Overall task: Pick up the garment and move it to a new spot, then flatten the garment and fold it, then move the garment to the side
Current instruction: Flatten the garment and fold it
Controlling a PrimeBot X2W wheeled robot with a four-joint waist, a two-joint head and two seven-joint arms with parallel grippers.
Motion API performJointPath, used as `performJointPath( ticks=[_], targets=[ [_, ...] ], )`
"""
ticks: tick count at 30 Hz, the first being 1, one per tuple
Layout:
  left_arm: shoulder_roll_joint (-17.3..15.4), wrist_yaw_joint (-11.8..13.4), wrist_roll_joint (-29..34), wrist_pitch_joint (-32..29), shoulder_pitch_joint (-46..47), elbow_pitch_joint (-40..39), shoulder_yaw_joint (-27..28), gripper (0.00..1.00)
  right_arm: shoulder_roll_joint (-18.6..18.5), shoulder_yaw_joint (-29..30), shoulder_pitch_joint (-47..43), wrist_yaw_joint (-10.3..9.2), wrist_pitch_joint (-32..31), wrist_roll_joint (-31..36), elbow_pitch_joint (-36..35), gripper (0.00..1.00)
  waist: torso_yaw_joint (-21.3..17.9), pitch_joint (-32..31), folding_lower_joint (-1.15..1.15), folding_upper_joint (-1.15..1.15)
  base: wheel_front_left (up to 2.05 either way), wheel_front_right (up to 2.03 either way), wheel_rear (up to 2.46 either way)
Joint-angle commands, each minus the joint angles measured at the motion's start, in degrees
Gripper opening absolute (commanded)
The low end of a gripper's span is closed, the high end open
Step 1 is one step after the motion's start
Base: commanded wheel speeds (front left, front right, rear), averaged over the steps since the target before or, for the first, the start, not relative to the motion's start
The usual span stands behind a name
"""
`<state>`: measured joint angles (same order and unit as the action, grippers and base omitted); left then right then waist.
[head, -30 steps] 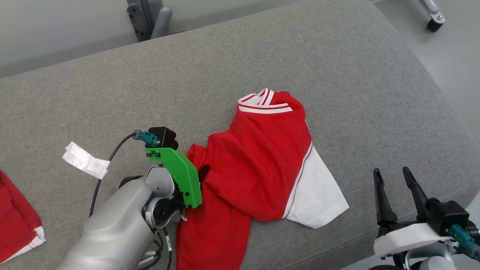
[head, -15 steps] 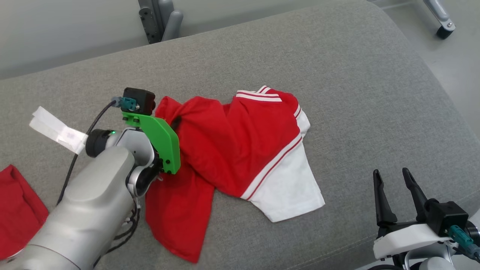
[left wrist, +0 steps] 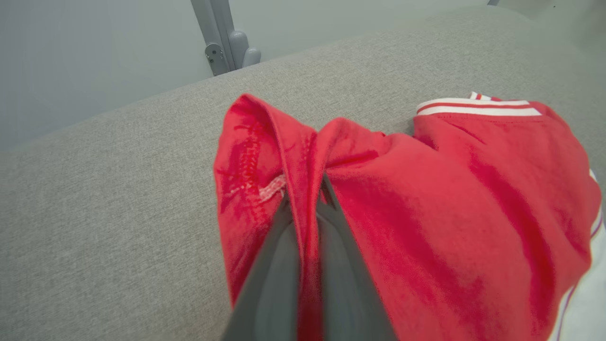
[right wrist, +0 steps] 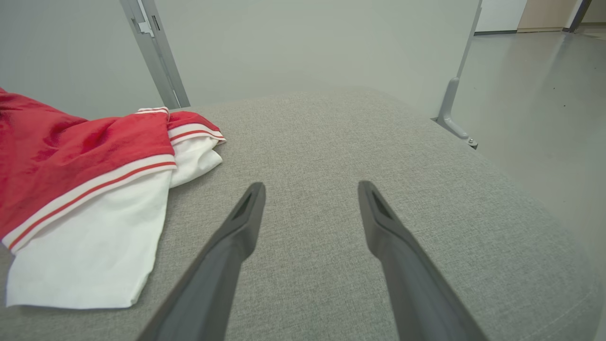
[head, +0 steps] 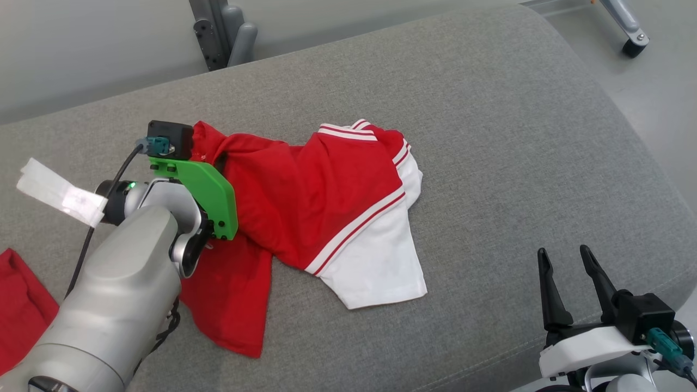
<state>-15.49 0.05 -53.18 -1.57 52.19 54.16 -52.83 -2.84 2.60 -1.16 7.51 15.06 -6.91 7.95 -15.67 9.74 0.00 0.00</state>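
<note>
While the left claw (left wrist: 305, 201) grips one garment (head: 305, 201), another cloth (head: 22, 305) lies apart.

**Operator:** Report all legible text, brand marks, numbers and signs, with the surface carrying each.

**Inspector:** No legible marking on any surface. Item 1: the white folded paper tag (head: 57, 191) is too blurred to tell whether it bears print. Item 2: the red fabric garment with white striped trim (head: 326, 185) shows stripes on its visible faces, with no characters.

**Operator:** Confirm result.

**Inspector:** Confirmed: nothing readable.
</note>
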Motion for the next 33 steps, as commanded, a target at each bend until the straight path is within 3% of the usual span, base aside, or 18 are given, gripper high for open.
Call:
performJointPath(
  ticks=[1, 7, 11, 15, 21, 23, 26, 33],
  targets=[
    [0.26, 0.25, -0.53, 1.65, -0.98, 0.92, 0.69, 1.00, -0.08, 0.15, -0.65, -0.04, 0.17, 0.15, -0.11, 1.00, 0.00, -0.10, 0.00, 0.00, 0.00, 0.00, 0.00],
    [0.89, -0.97, -3.58, 7.74, -4.58, -0.83, 3.91, 1.00, -0.11, 1.34, -0.84, -0.04, 0.17, 1.76, -2.61, 1.00, 0.26, -0.98, 0.00, 0.00, 0.00, 0.00, 0.00],
    [-0.08, 0.04, -4.26, 12.49, -7.90, -4.38, 5.29, 1.00, -0.08, 2.91, -1.30, -0.04, 0.17, 2.54, -5.18, 1.00, 1.40, -1.76, 0.00, 0.00, 0.00, 0.00, 0.00],
    [-1.68, 3.14, -4.30, 16.32, -14.06, -12.57, 8.61, 1.00, -0.10, 5.14, -1.80, -0.04, 0.17, 4.14, -9.12, 1.00, 3.71, -3.44, 0.00, 0.00, 0.00, 0.00, 0.00],
    [-3.49, 10.22, 6.27, 16.72, -30.87, -34.20, 20.53, 1.00, -0.09, 7.47, -2.47, -0.04, 0.17, 6.28, -13.68, 1.00, 7.75, -5.02, 0.00, 0.00, 0.00, 0.00, 0.00],
    [-3.73, 12.14, 13.96, 16.70, -39.97, -41.96, 25.14, 1.00, -0.08, 8.17, -3.20, -0.04, 0.17, 6.84, -14.17, 1.00, 9.34, -5.69, 0.00, 0.00, 0.00, 0.00, 0.00],
    [-2.39, 12.19, 19.80, 16.70, -47.97, -46.98, 29.53, 1.00, -0.11, 8.33, -3.81, -0.04, 0.17, 7.06, -13.23, 1.00, 10.53, -6.05, 0.00, 0.00, 0.00, 0.00, 0.00],
    [0.83, 7.90, 28.88, 16.71, -59.36, -50.35, 37.76, 1.00, -0.12, 9.15, -6.13, -0.04, 0.17, 7.04, -9.63, 1.00, 12.67, -7.37, 0.00, 0.00, 0.00, 0.00, 0.00]
  ],
)
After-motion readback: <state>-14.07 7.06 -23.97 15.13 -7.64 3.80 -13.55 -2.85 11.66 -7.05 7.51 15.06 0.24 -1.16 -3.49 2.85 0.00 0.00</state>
